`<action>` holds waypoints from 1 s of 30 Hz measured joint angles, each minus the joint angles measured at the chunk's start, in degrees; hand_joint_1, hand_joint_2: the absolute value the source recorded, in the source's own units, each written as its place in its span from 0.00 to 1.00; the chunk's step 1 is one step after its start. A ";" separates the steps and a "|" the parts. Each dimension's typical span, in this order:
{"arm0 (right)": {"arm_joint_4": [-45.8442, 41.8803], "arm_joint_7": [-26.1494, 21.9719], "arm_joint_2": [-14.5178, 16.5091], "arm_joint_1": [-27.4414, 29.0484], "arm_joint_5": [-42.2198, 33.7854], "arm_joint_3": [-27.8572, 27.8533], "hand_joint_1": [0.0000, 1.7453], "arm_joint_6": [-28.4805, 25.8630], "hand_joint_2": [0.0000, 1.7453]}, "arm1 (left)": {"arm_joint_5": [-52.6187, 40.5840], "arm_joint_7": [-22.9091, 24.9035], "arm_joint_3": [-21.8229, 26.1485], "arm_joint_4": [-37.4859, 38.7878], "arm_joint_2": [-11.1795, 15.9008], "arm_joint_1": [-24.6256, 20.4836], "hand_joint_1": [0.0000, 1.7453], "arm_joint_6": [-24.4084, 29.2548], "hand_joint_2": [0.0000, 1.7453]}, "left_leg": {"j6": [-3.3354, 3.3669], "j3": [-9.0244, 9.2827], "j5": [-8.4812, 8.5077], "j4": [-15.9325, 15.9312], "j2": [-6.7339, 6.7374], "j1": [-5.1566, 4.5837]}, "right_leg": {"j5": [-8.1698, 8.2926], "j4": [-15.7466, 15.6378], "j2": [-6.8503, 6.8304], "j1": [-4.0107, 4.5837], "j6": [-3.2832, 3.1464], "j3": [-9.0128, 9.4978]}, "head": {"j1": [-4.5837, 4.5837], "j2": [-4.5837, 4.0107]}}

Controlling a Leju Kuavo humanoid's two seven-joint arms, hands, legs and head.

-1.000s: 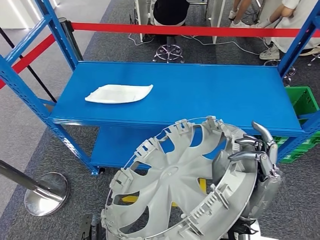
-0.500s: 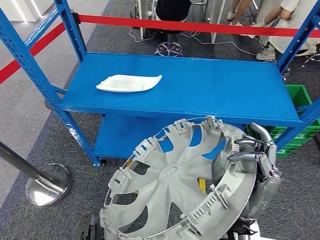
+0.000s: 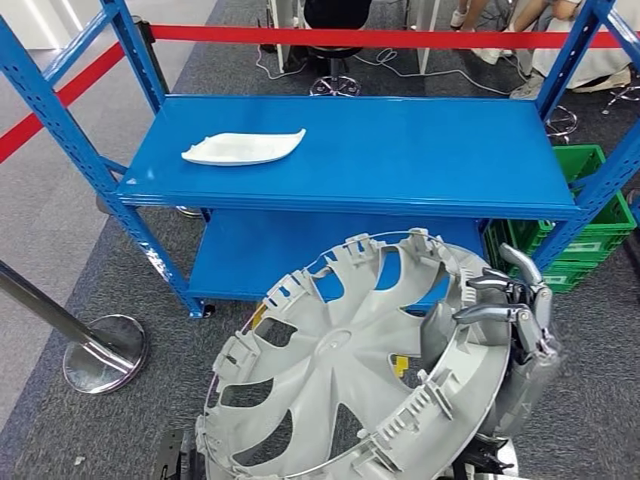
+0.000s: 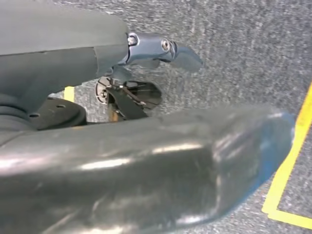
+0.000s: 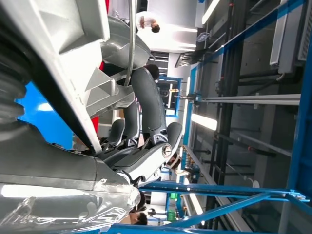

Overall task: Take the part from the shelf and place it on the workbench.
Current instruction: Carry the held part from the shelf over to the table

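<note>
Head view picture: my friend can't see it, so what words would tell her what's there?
The robot's right hand grips a big grey wheel cover by its rim, close to the camera. Behind stands a blue shelf with a flat white part lying on it.

The wheel cover (image 3: 355, 370) is light grey. The shelf (image 3: 423, 160) is bright blue, with a white piece (image 3: 241, 148) on it. The crate (image 3: 596, 235) is green and the rope (image 3: 340, 38) is red.
</note>
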 joint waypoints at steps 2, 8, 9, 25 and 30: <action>-0.05 -0.32 0.02 0.01 0.02 0.00 1.00 -0.22 1.00 | -0.33 0.08 -0.11 0.00 0.07 -0.17 0.00 0.02 1.00 | 0.45 5.47 1.06 -7.76 -0.04 -0.13 | 0.99 0.05 0.01 0.13 0.46 -0.99 | 0.02 0.00; -0.59 -1.78 0.01 0.17 -1.97 0.00 1.00 0.01 1.00 | -1.65 0.33 -0.61 0.00 0.17 -0.10 0.00 0.04 1.00 | 2.69 6.51 2.36 -12.36 0.11 -0.34 | 1.20 0.70 -0.10 -0.05 2.50 -2.28 | 0.06 0.01; -0.67 -1.95 -0.01 0.19 -2.31 0.00 1.00 0.14 1.00 | -1.73 0.33 -0.72 0.00 0.19 -0.10 0.00 0.04 1.00 | 3.01 6.00 2.93 -12.43 0.19 -0.23 | -1.23 3.31 -0.11 -0.10 2.79 -3.18 | 0.11 0.01; -2.67 -2.83 -0.13 1.86 -2.07 -0.09 1.00 0.33 1.00 | -2.31 0.19 -1.32 0.00 0.13 -0.01 0.00 -0.35 1.00 | 0.00 -2.26 2.06 -5.36 0.13 -0.12 | -3.33 -2.24 -0.05 -0.07 -0.08 6.18 | -0.10 0.01; -3.29 -3.33 -0.17 2.28 -1.17 -0.13 1.00 0.26 1.00 | -2.33 0.14 -1.32 0.00 0.20 -0.06 0.00 -1.81 1.00 | -0.19 -2.02 0.10 1.28 0.13 -0.07 | -1.68 -2.20 -0.01 -0.07 0.02 3.98 | -0.17 0.01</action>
